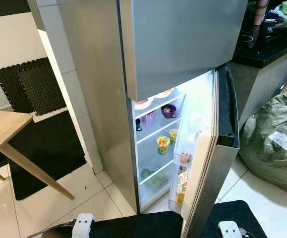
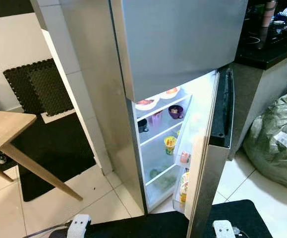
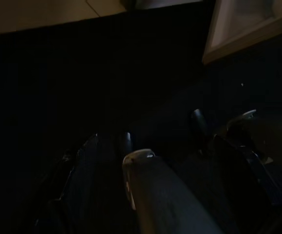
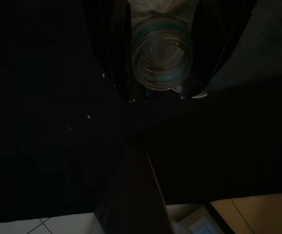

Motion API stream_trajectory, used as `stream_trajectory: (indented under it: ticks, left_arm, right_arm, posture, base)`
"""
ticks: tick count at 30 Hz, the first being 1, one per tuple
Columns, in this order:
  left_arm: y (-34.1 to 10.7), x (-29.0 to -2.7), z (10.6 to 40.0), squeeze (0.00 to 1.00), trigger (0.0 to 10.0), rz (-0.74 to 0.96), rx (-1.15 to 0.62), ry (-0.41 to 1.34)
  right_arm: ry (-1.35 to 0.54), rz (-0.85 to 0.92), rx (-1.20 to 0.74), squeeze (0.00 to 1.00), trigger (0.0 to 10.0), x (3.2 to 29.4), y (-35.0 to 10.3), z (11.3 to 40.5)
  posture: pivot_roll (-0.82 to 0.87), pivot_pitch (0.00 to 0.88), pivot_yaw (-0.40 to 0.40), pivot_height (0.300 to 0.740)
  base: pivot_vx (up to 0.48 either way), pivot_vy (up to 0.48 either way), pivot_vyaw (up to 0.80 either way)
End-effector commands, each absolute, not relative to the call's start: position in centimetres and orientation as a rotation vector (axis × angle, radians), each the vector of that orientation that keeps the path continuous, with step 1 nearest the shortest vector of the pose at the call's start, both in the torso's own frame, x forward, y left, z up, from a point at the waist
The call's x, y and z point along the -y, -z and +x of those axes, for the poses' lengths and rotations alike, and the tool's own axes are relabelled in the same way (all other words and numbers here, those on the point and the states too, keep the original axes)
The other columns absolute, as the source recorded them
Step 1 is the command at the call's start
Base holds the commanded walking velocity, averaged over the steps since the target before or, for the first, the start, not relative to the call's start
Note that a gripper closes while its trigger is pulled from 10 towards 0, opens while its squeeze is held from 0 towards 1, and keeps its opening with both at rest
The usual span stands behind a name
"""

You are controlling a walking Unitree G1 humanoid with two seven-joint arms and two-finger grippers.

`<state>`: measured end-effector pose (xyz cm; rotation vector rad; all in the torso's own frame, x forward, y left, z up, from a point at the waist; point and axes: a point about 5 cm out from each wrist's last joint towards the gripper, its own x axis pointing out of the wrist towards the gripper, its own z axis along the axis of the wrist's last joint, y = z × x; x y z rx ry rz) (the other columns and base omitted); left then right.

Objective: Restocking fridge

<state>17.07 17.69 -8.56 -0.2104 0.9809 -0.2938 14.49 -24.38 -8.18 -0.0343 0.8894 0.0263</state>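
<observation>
Left eye view
Fridge (image 1: 98,99): tall and steel-grey, standing against a white tiled wall, lower door (image 1: 210,163) swung open toward me, upper door shut.
Shelves: lit inside — two bowls (image 1: 144,103) on the top shelf, a purple cup (image 1: 168,110) one shelf down, a yellow cup (image 1: 162,144) below that, greens in the bottom drawer (image 1: 153,179).
Door rack: a small jar (image 1: 185,157) above, cartons (image 1: 182,184) beneath it.
Room: wooden table (image 1: 4,130) at the left, black foam mat (image 1: 29,85) against the wall, grey sack (image 1: 277,141) on the tiles at the right, dark counter (image 1: 267,42) behind the fridge.

Right eye view
Same scene: the door's black top edge (image 2: 223,111) stands out, and the yellow cup sits near the open door's inner wall.

Left wrist view
Left gripper (image 3: 160,146): very dark, hanging low over a black floor mat (image 3: 82,73); black fingers (image 3: 199,124) stand apart with nothing between them.
Edge: pale floor tiles and a corner of the fridge door in the light.

Right wrist view
Right gripper (image 4: 156,95): dark too — its two fingers are closed against the sides of a clear jar (image 4: 161,61), held with its round ribbed end facing the camera.
Jar's place: in that grip, low in front of the fridge, above the black mat.
</observation>
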Motion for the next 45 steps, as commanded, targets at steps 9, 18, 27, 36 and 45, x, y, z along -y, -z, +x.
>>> stream_trajectory:
  ticks: [9,18,27,36,45]
  left_arm:
    - [8.4,-17.1,17.7,0.00,10.0,-0.206,-0.976,0.286]
    - [8.4,-17.0,17.8,0.00,10.0,-0.207,-0.973,0.285]
    - [8.6,-17.0,17.4,0.00,10.0,-0.206,-0.983,0.280]
    - [8.5,-17.0,17.6,0.00,10.0,-0.200,-0.980,0.281]
    - [8.4,-17.0,17.7,0.00,10.0,-0.190,-0.979,0.289]
  right_arm:
    - [-0.516,-0.201,-0.871,0.00,10.0,20.6,8.4,14.2]
    - [-0.717,-0.316,-0.803,0.00,10.0,19.2,7.5,15.9]
    - [-0.868,-0.489,-0.623,0.00,10.0,17.3,5.3,19.8]
    - [-0.816,-0.444,-0.385,0.00,10.0,15.6,1.7,24.3]
    - [-0.630,-0.402,-0.250,0.00,10.0,16.1,-0.8,27.2]
  posture:
    - [-0.23,0.000,0.036,0.740]
    - [-0.23,0.000,0.031,0.740]
    - [-0.22,0.000,0.021,0.740]
    - [-0.22,0.000,0.021,0.740]
    - [-0.22,0.000,0.023,0.740]
  base:
    - [0.000,0.000,0.00]
    - [0.000,0.000,0.00]
    - [0.000,0.000,0.00]
    - [0.000,0.000,0.00]
    - [0.000,0.000,0.00]
